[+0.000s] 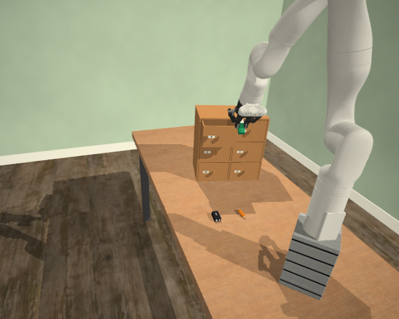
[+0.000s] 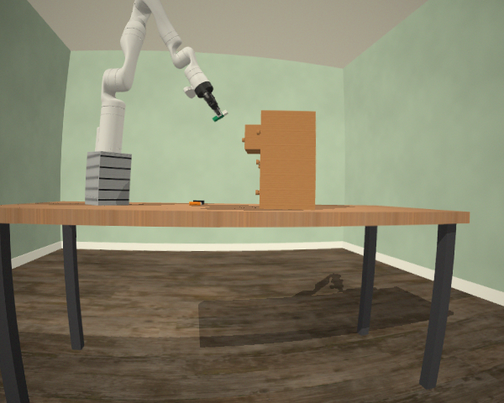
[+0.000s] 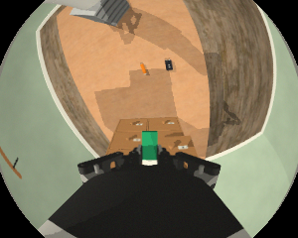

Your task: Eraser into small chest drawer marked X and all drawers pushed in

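The eraser [image 1: 241, 129] [image 2: 217, 118] [image 3: 149, 145], green with a white end, is between the fingertips of my gripper [image 1: 241, 125] [image 2: 219, 113] [image 3: 149, 150], which is shut on it. In the exterior view it hangs in the air in front of the chest [image 1: 231, 107] [image 2: 287, 160], about level with the chest's top. The top left drawer [image 1: 217, 135] [image 2: 252, 138] [image 3: 188, 144] stands partly pulled out and looks level. The other drawers look pushed in. The letters on the drawer labels are too small to read.
A black toy car or similar small thing [image 1: 216, 216] [image 3: 169, 64] and a small orange thing [image 1: 241, 213] [image 2: 195, 202] [image 3: 143, 68] lie on the table [image 1: 241, 281] [image 2: 226, 217] between the chest and the arm's grey base [image 1: 309, 260] [image 2: 107, 178].
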